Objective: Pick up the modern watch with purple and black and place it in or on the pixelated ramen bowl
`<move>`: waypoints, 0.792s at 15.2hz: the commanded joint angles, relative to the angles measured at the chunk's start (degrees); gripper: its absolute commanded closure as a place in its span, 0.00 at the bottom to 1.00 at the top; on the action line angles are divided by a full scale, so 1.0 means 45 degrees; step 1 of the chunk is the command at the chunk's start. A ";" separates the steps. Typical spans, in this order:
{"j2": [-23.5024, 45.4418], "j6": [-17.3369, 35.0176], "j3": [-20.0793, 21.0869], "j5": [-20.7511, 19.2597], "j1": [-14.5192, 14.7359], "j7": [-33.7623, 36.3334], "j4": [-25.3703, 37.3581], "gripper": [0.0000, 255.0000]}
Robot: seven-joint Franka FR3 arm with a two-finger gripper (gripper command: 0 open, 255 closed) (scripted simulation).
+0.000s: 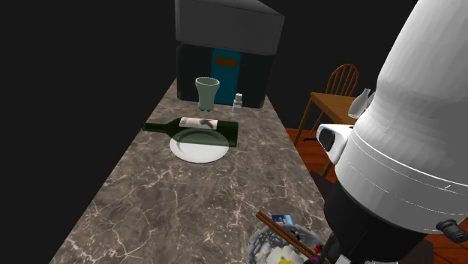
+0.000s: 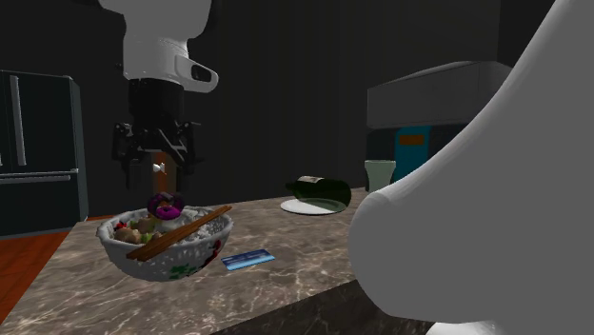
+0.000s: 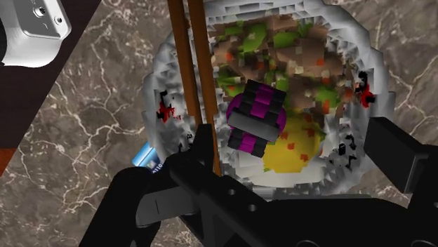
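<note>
The purple and black watch [image 3: 256, 116] lies on the food inside the pixelated ramen bowl [image 3: 351, 56], beside a yellow patch. My gripper [image 3: 298, 151] hangs straight above the bowl, open, with its fingers [image 3: 203, 147] wide apart and touching nothing. In the second exterior view the gripper [image 2: 152, 162] stands a short way above the watch [image 2: 167, 205], which rests on top of the bowl [image 2: 171, 255]. Brown chopsticks [image 2: 181, 233] lie across the rim. The bowl [image 1: 274, 244] sits at the near end of the counter, close to the stand.
A blue card [image 2: 247, 258] lies on the marble counter beside the bowl. Farther along are a green bottle [image 1: 195, 127] lying across a white plate [image 1: 199, 148], a pale green cup [image 1: 206, 90] and a small bottle [image 1: 238, 103]. A wooden chair [image 1: 337, 82] stands beyond the counter's edge.
</note>
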 commanded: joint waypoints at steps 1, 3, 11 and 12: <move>-0.0027 -0.0417 -0.0172 -0.0100 -0.0022 0.0021 0.0371 0.00; 0.0017 -0.1218 -0.0451 -0.0311 -0.0095 0.0101 0.1187 0.00; 0.0057 -0.1528 -0.0548 -0.0394 -0.0128 0.0137 0.1525 0.00; 0.0056 -0.1525 -0.0547 -0.0392 -0.0127 0.0138 0.1523 0.00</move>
